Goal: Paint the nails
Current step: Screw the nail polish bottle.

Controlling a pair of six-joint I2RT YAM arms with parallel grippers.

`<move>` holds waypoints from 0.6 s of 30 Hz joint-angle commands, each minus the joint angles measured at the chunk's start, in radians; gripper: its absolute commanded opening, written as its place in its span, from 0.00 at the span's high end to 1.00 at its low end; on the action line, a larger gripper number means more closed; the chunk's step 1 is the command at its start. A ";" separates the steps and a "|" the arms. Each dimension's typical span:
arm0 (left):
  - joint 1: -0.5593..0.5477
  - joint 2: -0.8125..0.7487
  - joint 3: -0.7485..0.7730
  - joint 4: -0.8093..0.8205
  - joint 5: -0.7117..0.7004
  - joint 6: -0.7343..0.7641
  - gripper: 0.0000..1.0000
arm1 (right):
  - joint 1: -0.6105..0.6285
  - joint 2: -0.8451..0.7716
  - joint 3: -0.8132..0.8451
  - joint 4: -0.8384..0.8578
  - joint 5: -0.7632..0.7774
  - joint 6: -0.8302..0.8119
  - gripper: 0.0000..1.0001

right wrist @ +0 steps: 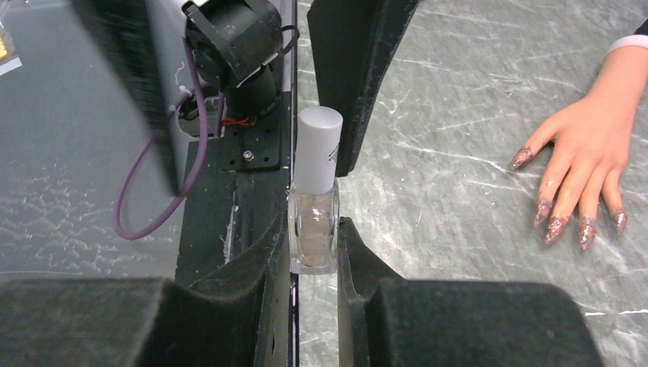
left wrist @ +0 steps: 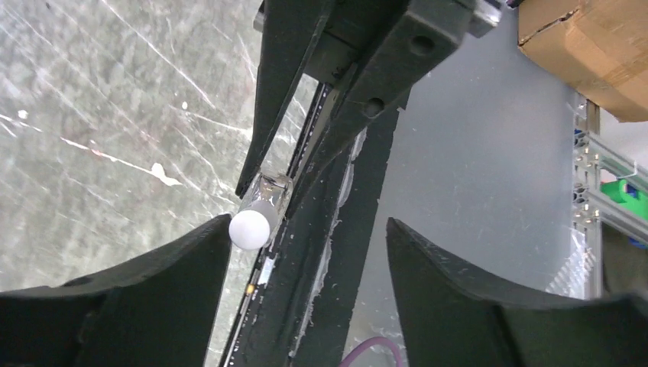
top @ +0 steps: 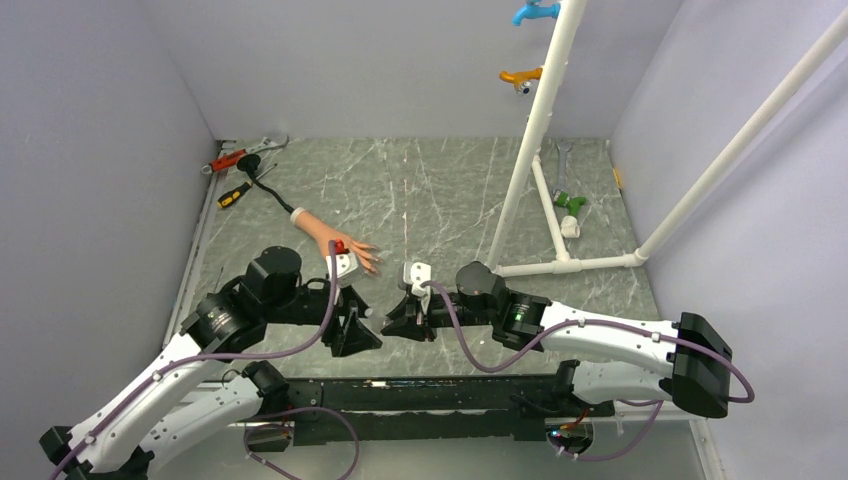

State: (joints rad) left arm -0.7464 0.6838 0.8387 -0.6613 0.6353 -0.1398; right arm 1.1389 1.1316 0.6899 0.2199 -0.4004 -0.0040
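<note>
Clamping the small clear bottle in my right gripper: jaws tight on the glass sides, bottle upright, white cap on top.

My left gripper: jaws apart, one each side of the cap. Left wrist view shows the cap end-on, right at the inner edge of my lower-left finger, with a clear gap to the lower-right one. Can't tell if it actually touches.

The nails are at the right of the right wrist frame, on the dummy hand. It lies palm down on the grey marbled table, fingers spread, tips toward the lower edge. The nails look reddish and speckled. The dummy hand is apart from both grippers.

Overhead: the dummy hand is left of centre, wrist toward the upper left, and my grippers meet just below it at mid-frame. Wrench and screwdriver sit upper left, white pipe frame right of centre.
</note>
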 commanded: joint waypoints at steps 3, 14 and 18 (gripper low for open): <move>-0.005 -0.057 0.091 0.022 -0.058 -0.065 0.15 | -0.001 -0.001 0.028 0.085 0.015 0.001 1.00; -0.005 -0.023 0.136 -0.072 -0.190 -0.150 0.34 | -0.001 0.003 0.034 0.075 0.031 0.002 1.00; -0.006 -0.004 0.123 -0.048 -0.176 -0.170 0.42 | -0.001 -0.002 0.033 0.072 0.036 0.001 1.00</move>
State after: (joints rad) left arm -0.7486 0.6601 0.9707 -0.7303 0.4644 -0.2756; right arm 1.1385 1.1362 0.6899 0.2344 -0.3725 -0.0040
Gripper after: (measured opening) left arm 0.618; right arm 0.217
